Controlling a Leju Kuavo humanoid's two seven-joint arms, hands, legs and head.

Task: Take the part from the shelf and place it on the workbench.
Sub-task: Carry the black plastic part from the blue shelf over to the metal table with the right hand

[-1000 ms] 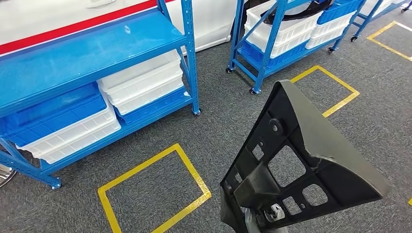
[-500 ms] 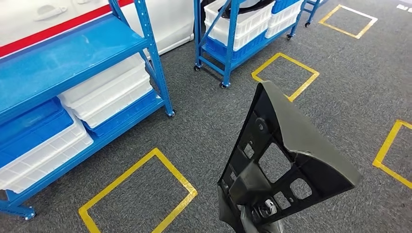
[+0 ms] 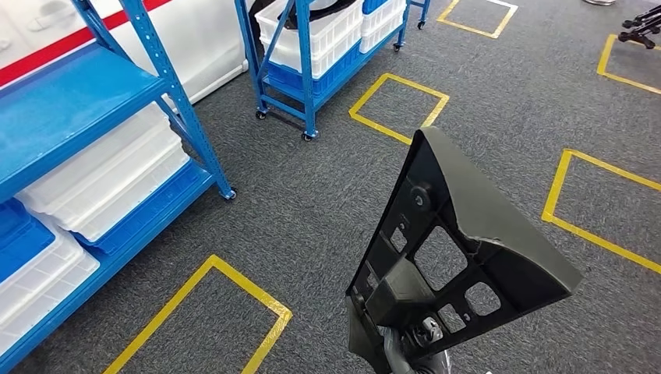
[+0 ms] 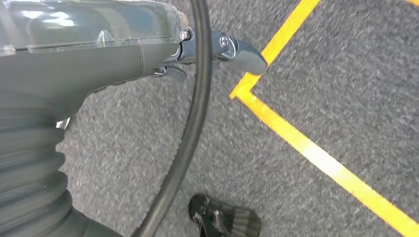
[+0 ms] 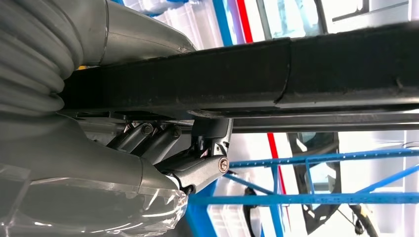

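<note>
A black triangular plastic part (image 3: 475, 234) with cut-out windows stands upright in front of me, low and right of centre in the head view. My right hand (image 3: 413, 351) grips it from below at its base, mostly hidden behind it. The right wrist view shows that hand (image 5: 188, 163) with its fingers closed under the part's dark edge (image 5: 247, 74). My left hand (image 4: 148, 54) hangs over the grey carpet and holds nothing; its fingers (image 4: 239, 52) reach out loosely. The blue shelf (image 3: 70, 101) stands at the left.
White bins (image 3: 101, 179) fill the shelf's lower level. A second blue rack on casters (image 3: 304, 47) holds white and blue bins at the back. Yellow tape squares (image 3: 397, 105) (image 3: 210, 312) (image 3: 592, 195) mark the carpet. A white panel with a red stripe (image 3: 195, 31) is behind the shelves.
The camera has turned to the right, so the shelves slide left and more taped floor comes in on the right. The part stays held in my right hand.
</note>
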